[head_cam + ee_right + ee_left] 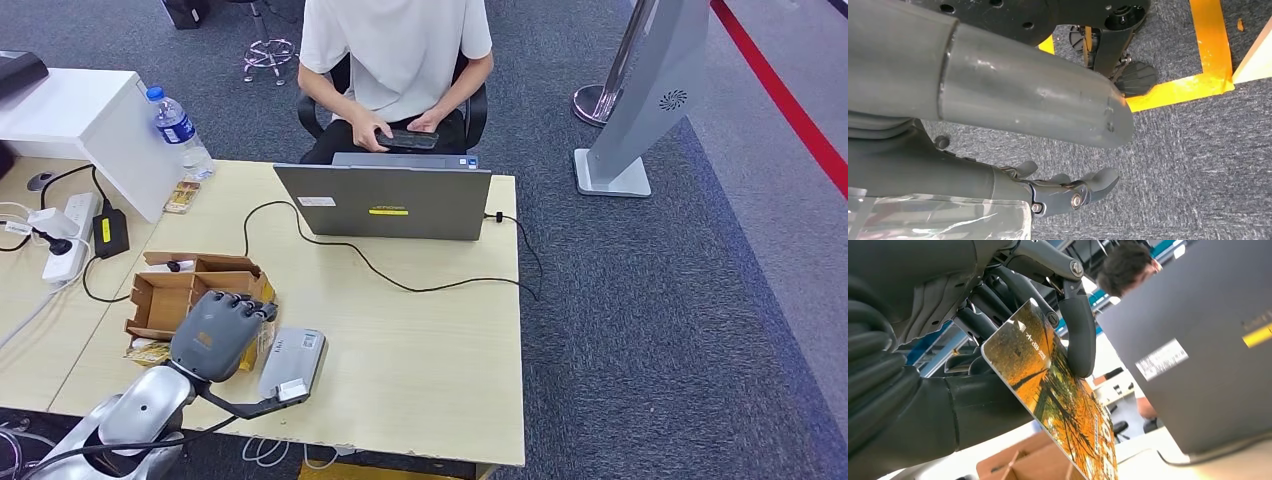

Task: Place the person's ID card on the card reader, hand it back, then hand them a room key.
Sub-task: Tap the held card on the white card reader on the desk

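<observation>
Room key card (1058, 405): in the left wrist view an orange, autumn-patterned card sits pinched between the thumb and the darker fingers (1080, 335) of the left hand (948, 355), tilted, with the laptop's (1198, 340) grey lid beyond it.
Head view, left hand (215, 335): it hovers near the table's (430, 350) front-left corner, over the cardboard box (180, 295) and just beside the grey card reader (292, 362); the card itself is hidden under the hand here.
Head view, person (395, 60): seated beyond the table's far edge behind the laptop (385, 200), both hands on a dark phone (407, 139) (not reaching out yet).
Right wrist view, right hand (1068, 192): hangs over grey carpet, fingers loosely apart, holding nothing.
Progress: I see no ID card on the reader, so the ID steps look finished, though I cannot confirm it; the card looks like the room key.
Left to do: carry the key across the table to the person.
</observation>
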### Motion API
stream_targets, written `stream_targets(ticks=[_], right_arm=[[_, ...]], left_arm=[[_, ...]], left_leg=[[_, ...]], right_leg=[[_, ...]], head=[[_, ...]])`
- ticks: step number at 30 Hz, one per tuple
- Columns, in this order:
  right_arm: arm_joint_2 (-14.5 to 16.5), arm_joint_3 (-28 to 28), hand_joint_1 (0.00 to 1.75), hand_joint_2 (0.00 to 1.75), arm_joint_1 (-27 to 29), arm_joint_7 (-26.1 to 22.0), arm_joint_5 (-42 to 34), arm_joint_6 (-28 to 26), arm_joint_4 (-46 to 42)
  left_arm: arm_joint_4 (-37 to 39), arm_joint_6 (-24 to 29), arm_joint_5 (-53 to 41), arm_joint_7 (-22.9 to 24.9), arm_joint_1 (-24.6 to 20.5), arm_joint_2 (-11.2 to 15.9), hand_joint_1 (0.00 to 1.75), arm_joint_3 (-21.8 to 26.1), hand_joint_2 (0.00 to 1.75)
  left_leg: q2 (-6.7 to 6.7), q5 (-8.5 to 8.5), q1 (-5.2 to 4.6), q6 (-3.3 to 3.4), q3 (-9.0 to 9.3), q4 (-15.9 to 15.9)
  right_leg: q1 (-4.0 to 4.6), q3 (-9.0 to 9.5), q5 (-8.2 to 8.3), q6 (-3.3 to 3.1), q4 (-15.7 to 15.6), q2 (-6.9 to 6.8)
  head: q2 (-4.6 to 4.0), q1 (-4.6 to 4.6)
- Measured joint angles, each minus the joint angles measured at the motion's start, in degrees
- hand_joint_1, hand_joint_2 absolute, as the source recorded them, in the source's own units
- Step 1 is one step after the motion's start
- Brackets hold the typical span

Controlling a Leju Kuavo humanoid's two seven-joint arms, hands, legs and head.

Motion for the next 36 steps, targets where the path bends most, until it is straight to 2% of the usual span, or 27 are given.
stream_targets(ticks=[9,24,36], right_arm=[[0.31,-0.39,0.0,0.0,-0.01,0.32,1.16,0.03,0.0],[0.54,-0.65,0.0,0.0,-0.03,0.48,1.9,0.09,0.0],[0.66,-1.3,0.0,0.0,-0.03,0.27,2.85,0.3,0.0]], left_arm=[[4.1,-3.16,2.15,-0.76,-1.37,1.5,1.75,-3.35,1.75],[6.73,-4.15,2.6,-1.14,-2.18,2.8,1.75,-6.26,1.75],[4.49,0.45,5.9,-1.31,-3.95,3.01,1.75,-6.86,1.75]], left_leg=[[0.0,0.0,0.0,0.0,0.0,0.0],[0.0,0.0,0.0,0.0,0.0,0.0],[0.0,0.01,0.0,0.0,0.0,0.0]], right_leg=[[0.0,-0.01,0.0,0.0,0.0,0.0],[0.0,0.0,0.0,0.0,0.0,0.0],[0.0,0.0,0.0,0.0,0.0,0.0]], head=[[0.0,0.01],[0.0,0.01],[0.0,0.01]])
